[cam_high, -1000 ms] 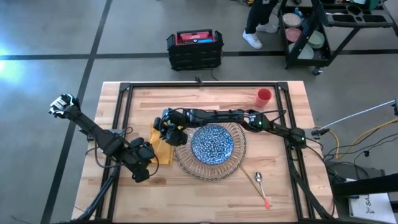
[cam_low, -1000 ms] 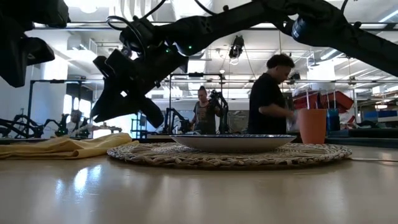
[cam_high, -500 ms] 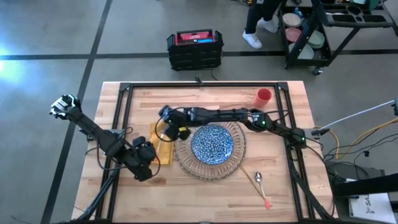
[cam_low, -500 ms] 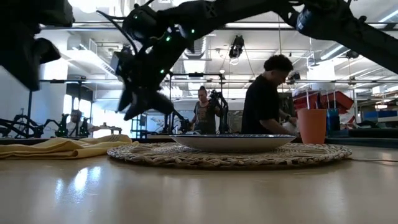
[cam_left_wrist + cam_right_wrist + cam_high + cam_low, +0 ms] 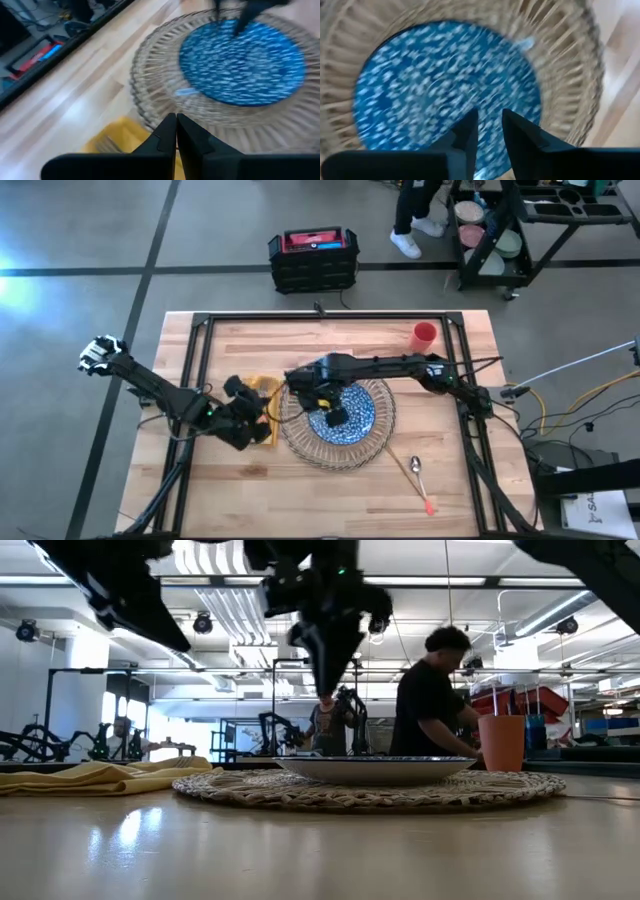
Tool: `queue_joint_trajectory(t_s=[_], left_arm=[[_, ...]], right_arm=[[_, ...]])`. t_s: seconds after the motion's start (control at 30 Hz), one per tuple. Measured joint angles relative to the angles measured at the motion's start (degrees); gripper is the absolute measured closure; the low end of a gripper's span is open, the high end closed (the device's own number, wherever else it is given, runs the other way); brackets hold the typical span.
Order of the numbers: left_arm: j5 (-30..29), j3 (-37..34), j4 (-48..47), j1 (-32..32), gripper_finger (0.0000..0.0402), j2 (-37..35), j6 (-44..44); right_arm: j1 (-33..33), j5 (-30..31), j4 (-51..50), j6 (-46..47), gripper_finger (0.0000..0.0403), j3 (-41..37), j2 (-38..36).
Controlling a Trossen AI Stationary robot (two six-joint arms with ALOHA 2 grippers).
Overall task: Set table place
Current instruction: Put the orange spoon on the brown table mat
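Observation:
The woven straw-coloured charger (image 5: 300,442) lies mid-table with the blue-patterned plate (image 5: 358,412) on it. My right gripper (image 5: 336,417) hangs over the plate, fingers pointing down and slightly apart (image 5: 490,127); in the low view it is clear above the plate (image 5: 328,680). The yellow napkin (image 5: 262,423) lies flat left of the charger. My left gripper (image 5: 265,408) is above it, shut with nothing between its fingers (image 5: 176,125). The red cup (image 5: 425,333) stands at the far right. An orange-handled spoon (image 5: 420,478) lies near the right front.
The black frame rail (image 5: 320,318) runs around the table top. Bare wood lies in front of the charger and along the far side. In the room beyond the table, people (image 5: 430,690) stand at racks.
My right gripper has gone from over the napkin toward the table's right, and now hangs over the blue plate. My left gripper has risen and moved toward the far edge and the charger, over the napkin. The napkin and dishes have stayed put.

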Motion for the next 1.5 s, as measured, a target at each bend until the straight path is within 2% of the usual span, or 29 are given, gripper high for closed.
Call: queue_joint_trajectory(t_s=[0.1, 0.27, 0.4, 0.5, 0.6, 0.7, 0.83, 1.0, 1.17, 1.3, 1.5], left_arm=[[2.3, -0.2, 0.3, 4.4, 0.0402, 1.1, 2.8], [6.2, -0.8, 0.5, 11.0, 0.0402, 3.2, 8.2], [10.1, -0.9, 3.8, 14.3, 0.0402, 5.4, 14.2], [13.7, -0.9, 10.2, 16.0, 0.0402, 7.4, 19.7], [17.9, -0.9, 16.5, 16.8, 0.0402, 9.6, 24.0], [21.0, -0.9, 21.0, 16.8, 0.0402, 11.7, 25.7], [21.2, -0.9, 23.9, 17.1, 0.0402, 13.9, 26.4], [21.1, -0.9, 26.3, 18.0, 0.0402, 15.3, 26.9], [21.2, -0.6, 29.0, 18.9, 0.0402, 15.7, 27.8], [21.1, 0.7, 29.5, 20.1, 0.0402, 15.4, 29.8], [21.1, 2.7, 29.8, 22.4, 0.0402, 15.4, 35.3]], right_arm=[[1.0, 1.9, 0.1, 3.5, 0.0346, -6.4, -4.6], [2.0, 9.8, 1.7, 12.3, 0.0354, -20.5, -14.1], [2.4, 11.1, 3.2, 21.7, 0.0345, -32.8, -24.2], [3.8, 10.2, 5.5, 28.8, 0.0334, -42.9, -31.7], [6.4, 6.4, 10.5, 36.5, 0.0319, -53.3, -39.0], [10.1, 2.9, 15.5, 48.5, 0.0303, -63.1, -44.5], [16.9, -1.1, 18.6, 65.9, 0.0277, -72.3, -49.9], [28.5, -1.6, 22.1, 87.0, 0.0249, -77.3, -52.4], [37.3, -1.2, 26.1, 107.6, 0.0241, -78.5, -50.9], [40.6, -2.1, 28.7, 114.9, 0.0246, -78.1, -48.4], [43.3, -3.7, 36.3, 119.6, 0.0263, -77.3, -44.2]])
